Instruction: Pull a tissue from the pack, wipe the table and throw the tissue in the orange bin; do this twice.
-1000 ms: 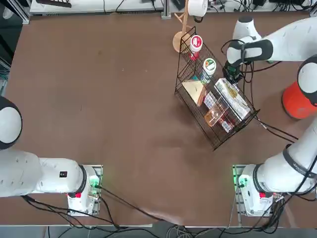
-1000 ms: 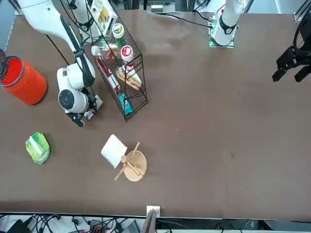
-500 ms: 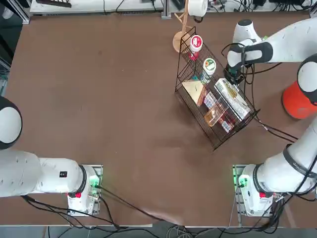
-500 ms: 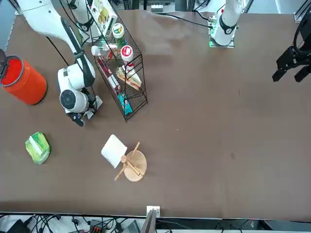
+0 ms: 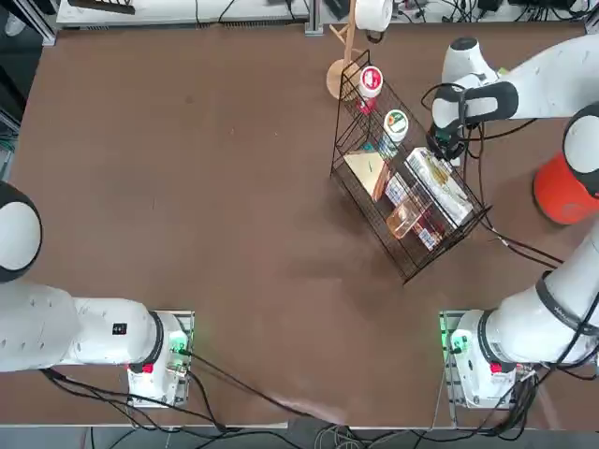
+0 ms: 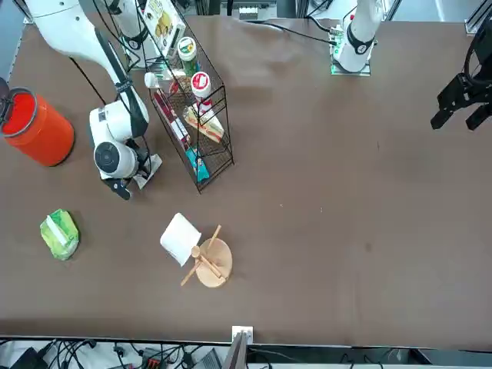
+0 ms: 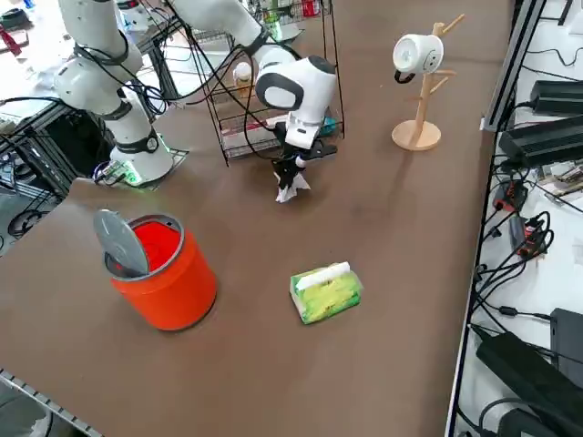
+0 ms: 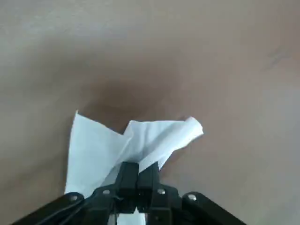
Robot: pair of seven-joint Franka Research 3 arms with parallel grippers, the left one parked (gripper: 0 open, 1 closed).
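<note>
Orange bin (image 7: 173, 282) stands leftmost in the right side view, its tilted lid (image 7: 122, 242) hiding part of the interior. Next, the wire basket (image 7: 228, 141) holds lidded containers and packets, partly behind the arm; their labels are unreadable. The right gripper (image 8: 138, 176) pinches a white tissue (image 8: 101, 152), fingers closed. Further right, the green pack (image 7: 328, 297) lies on the table (image 7: 301, 382).

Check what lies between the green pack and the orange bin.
Only bare tabletop separates the green pack from the orange bin, per the right side view.

Pack (image 7: 326, 292) beside bin (image 7: 175, 280), basket (image 7: 264, 109) near mug stand (image 7: 421, 127), all on table (image 7: 364, 382)
</note>
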